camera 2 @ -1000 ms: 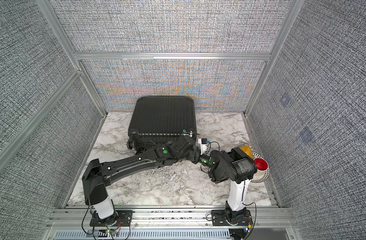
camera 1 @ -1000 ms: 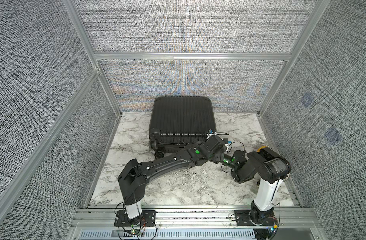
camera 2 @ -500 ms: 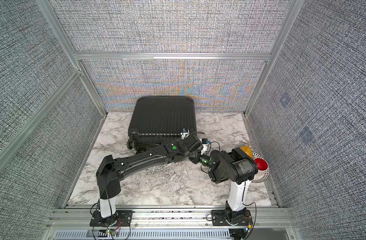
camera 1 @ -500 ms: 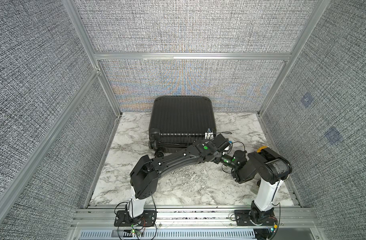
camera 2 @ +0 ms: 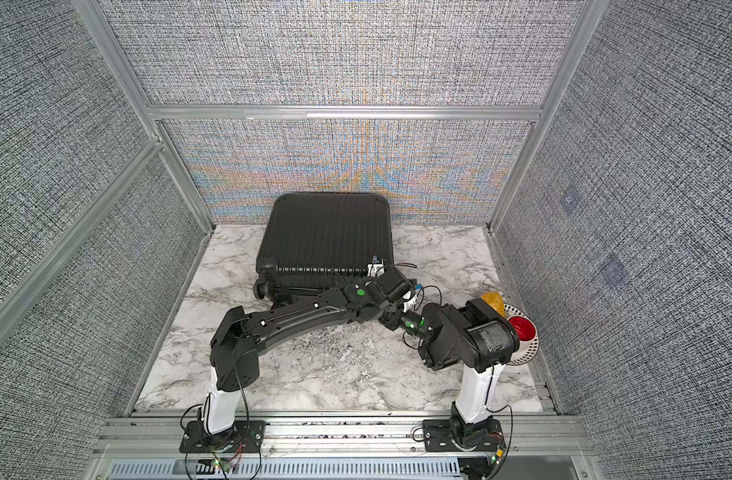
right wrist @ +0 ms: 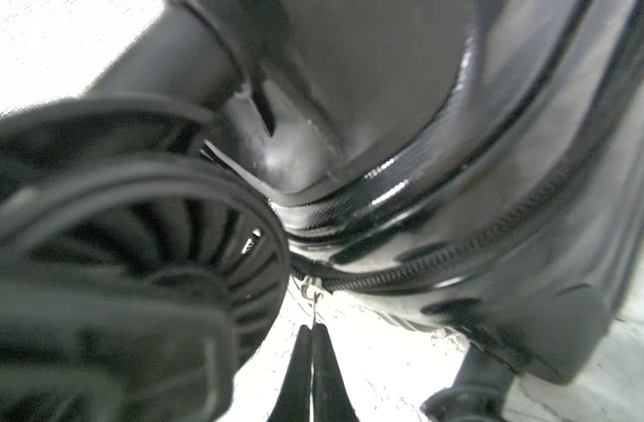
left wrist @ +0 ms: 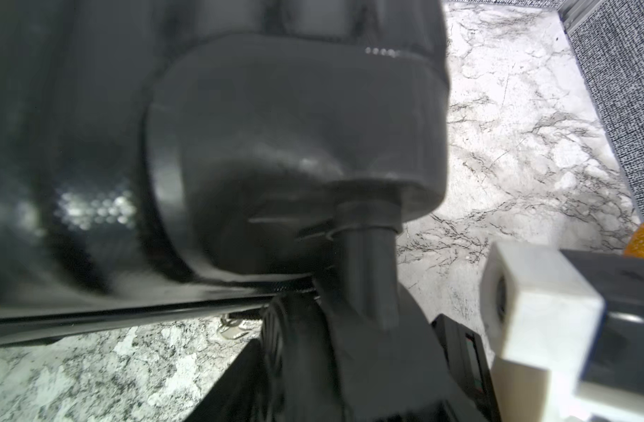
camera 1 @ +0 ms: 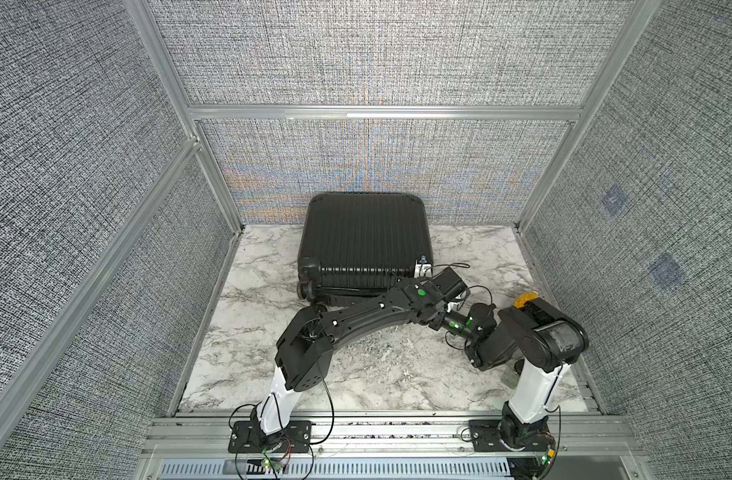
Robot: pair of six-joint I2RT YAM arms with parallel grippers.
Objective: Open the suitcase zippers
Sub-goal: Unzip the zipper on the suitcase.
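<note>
In both top views, the suitcase (camera 1: pixel 364 237) (camera 2: pixel 326 237) is lying flat at the middle of the table's (camera 1: pixel 397 382) far edge, and its 2 shells are looking closed. The left arm (camera 1: pixel 356 320) is arching over the table to the case's near right corner. There the left gripper (camera 1: pixel 423 266) is sitting against the shell, its jaws apart. The right arm (camera 1: pixel 522 336) is crouching low toward the same corner, its tip hidden under the left wrist.

The left wrist view is showing mostly a blurred wheel housing (left wrist: pixel 294 146) and wheel stem (left wrist: pixel 368 263) close to the lens. The jaws are showing dark at the bottom, apart on either side of the wheel.

In the right wrist view, the right gripper (right wrist: pixel 313 339) is pinching the thin metal zipper pull (right wrist: pixel 315 307), jaws pressed together on it. The pull is hanging from the slider (right wrist: pixel 309 285) on the zip track (right wrist: pixel 441 259), just beside 1 wheel (right wrist: pixel 148 237).

The step in hand is probably dragging that slider along the seam. Doing it well is likely meaning a pull in line with the track, curving with the corner and clear of the wheel. The left arm should be bracing the case against sliding.
</note>
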